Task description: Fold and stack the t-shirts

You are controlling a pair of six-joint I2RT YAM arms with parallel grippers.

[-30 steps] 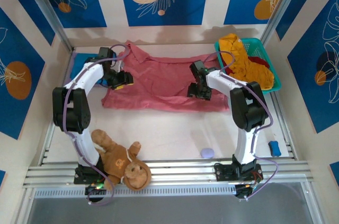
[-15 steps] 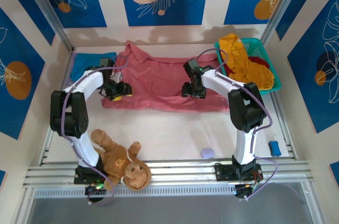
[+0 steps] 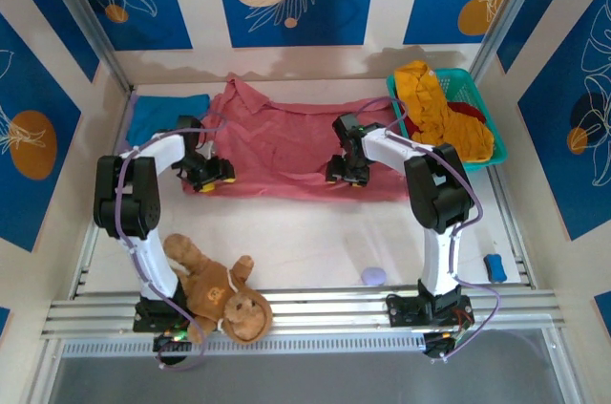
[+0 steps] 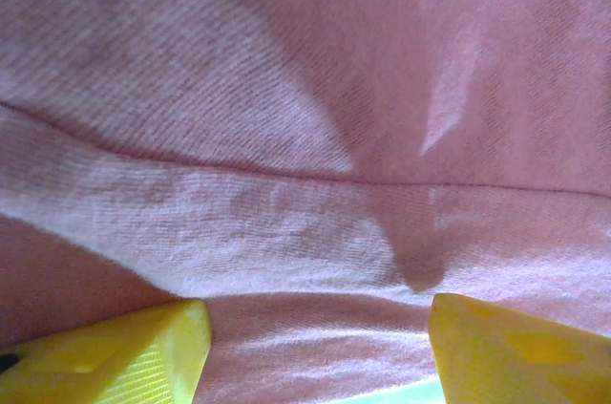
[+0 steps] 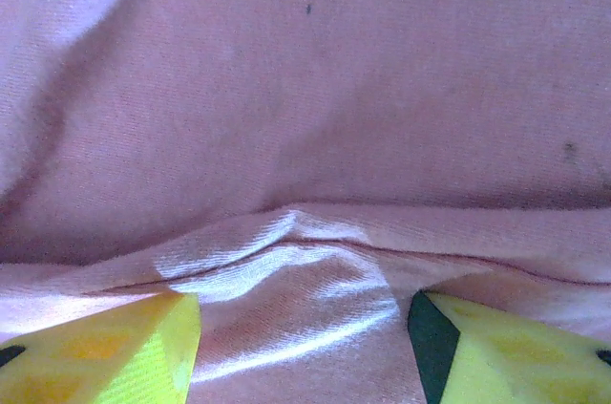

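Blue patterned panels stand behind a white tabletop point(image 3: 305, 242), at whose far right a teal basket point(image 3: 466, 76) is set. Just left of the basket, a pink shirt point(image 3: 286, 141) is spread flat and wide. A blue shirt point(image 3: 158, 117) lies folded flat well left of the basket, beyond the pink one. A yellow shirt point(image 3: 434, 113) and a dark red shirt point(image 3: 468, 113) are heaped inside the basket. A plush monkey point(image 3: 215, 294) is slumped well apart from the basket, at the near left.

The right gripper point(image 3: 344, 175) is lowered onto the pink shirt's near edge at the end closer to the basket. The left gripper point(image 3: 212, 178) is lowered onto the same edge at the end farther from it. Each wrist view shows yellow fingers point(image 4: 124, 356) point(image 5: 105, 351) spread wide with the hem lying between them, so nothing is judged to be gripped.

The task is judged to be under way. The blue shirt is folded and lies on a purple one, so a stack has been begun. The pink shirt's first fold remains to be made, and the yellow and dark red shirts are still in the basket.
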